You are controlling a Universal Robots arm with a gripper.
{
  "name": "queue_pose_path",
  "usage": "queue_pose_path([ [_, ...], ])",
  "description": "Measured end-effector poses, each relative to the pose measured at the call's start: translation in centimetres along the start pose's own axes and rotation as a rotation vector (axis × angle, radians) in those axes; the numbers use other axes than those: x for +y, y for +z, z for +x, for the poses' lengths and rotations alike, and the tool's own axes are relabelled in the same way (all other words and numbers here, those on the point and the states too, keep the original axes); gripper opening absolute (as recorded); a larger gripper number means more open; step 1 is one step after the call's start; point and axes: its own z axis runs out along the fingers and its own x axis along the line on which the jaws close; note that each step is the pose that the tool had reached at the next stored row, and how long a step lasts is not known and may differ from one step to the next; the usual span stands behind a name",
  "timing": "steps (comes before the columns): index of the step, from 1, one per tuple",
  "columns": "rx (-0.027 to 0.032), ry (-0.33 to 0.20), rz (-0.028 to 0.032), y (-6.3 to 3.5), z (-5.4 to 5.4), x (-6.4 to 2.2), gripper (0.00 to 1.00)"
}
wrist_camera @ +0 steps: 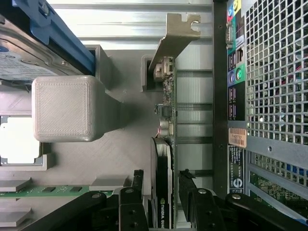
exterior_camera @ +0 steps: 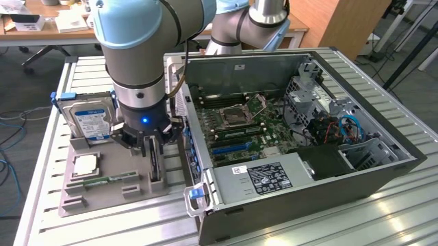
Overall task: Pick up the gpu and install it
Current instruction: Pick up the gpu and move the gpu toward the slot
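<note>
The gpu [exterior_camera: 155,169] stands on its edge in a slot of the grey holder tray [exterior_camera: 102,197], beside the open computer case [exterior_camera: 308,154]. In the wrist view the gpu [wrist_camera: 162,159] is a dark card with a black shroud and a pale metal end bracket [wrist_camera: 173,38]. My gripper [exterior_camera: 152,146] hangs straight over it, lowered around its top edge. There, the gripper [wrist_camera: 161,175] is open, with one black finger [wrist_camera: 138,179] on each side of the card and a narrow gap showing on both sides.
On the tray stand a silver hard drive [exterior_camera: 89,120] with a blue-white label, a processor [exterior_camera: 85,165] and a green memory stick [exterior_camera: 110,180]. A grey block [wrist_camera: 62,108] rises beside the card. The case's perforated rear wall [wrist_camera: 269,96] runs close alongside. The motherboard's blue slot [exterior_camera: 229,148] lies inside.
</note>
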Motion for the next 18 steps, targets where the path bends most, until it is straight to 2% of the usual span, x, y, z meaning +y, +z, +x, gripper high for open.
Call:
queue_pose_path([
  [18,-0.0002,0.001,-0.0014,0.2,-0.11,0.11,0.43],
])
